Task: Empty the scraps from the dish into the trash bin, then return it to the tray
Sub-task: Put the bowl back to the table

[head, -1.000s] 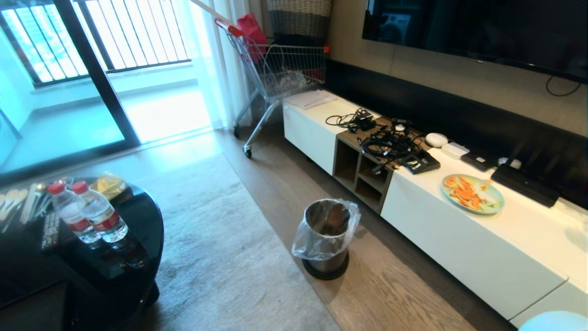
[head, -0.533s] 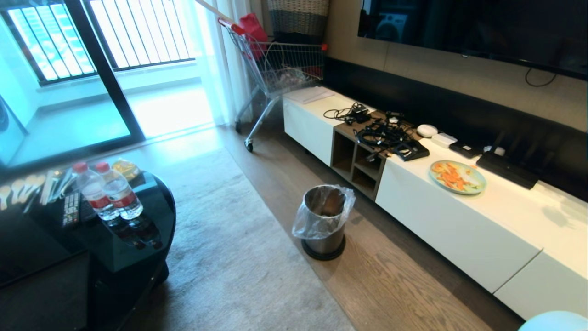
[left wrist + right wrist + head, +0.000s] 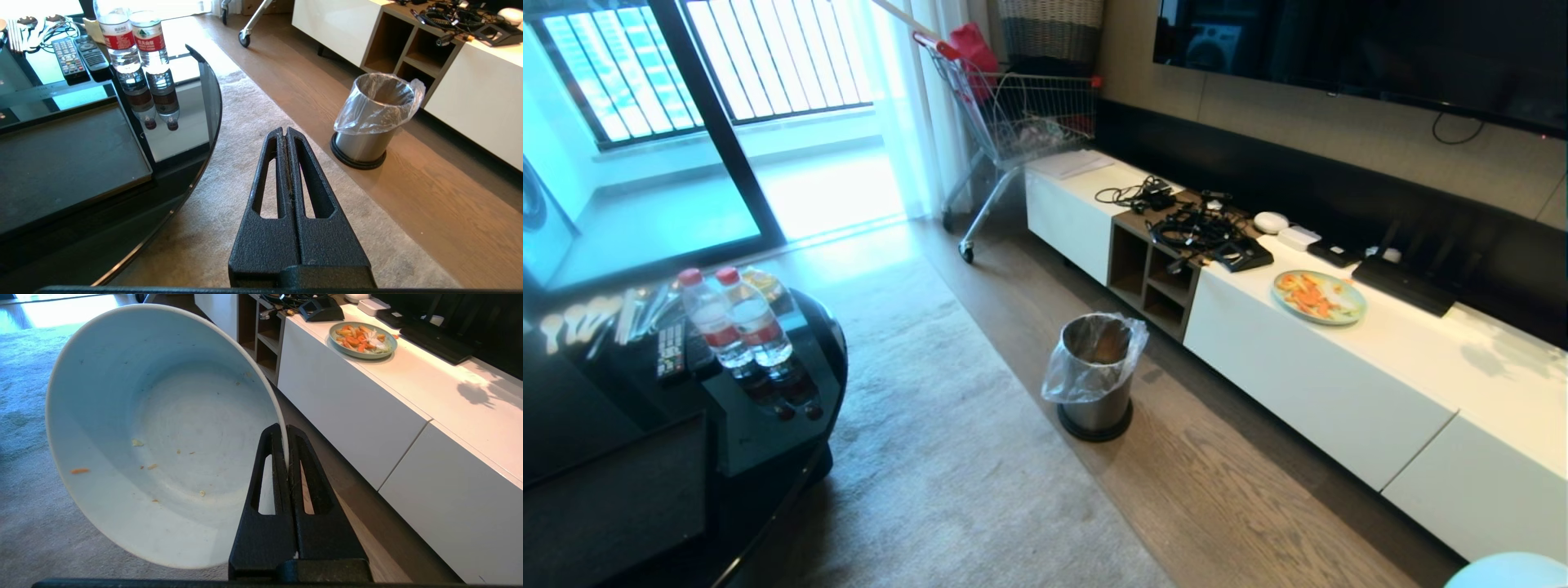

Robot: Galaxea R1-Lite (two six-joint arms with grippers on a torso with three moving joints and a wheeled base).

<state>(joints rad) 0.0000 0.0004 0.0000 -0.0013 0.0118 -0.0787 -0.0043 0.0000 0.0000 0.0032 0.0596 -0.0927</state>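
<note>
Neither arm shows in the head view, where only a pale curved edge of the dish peeks in at the lower right corner. The right wrist view shows the rest: the right tool is clamped on the rim of the dish, which is held tilted on its side over the carpet, with only a few tiny crumbs clinging inside. The left tool hangs above the carpet with its fingers pressed together and holds nothing. The tray lies on the glossy black table, cut off by the edge of the left wrist view and hard to tell from the dark tabletop in the head view. Two water bottles and remote controls stand farther along the table. The trash bin stands on the wooden floor between the carpet and a long white cabinet, its contents too dark to make out. A pale-green plate of orange food rests on the cabinet.
</note>
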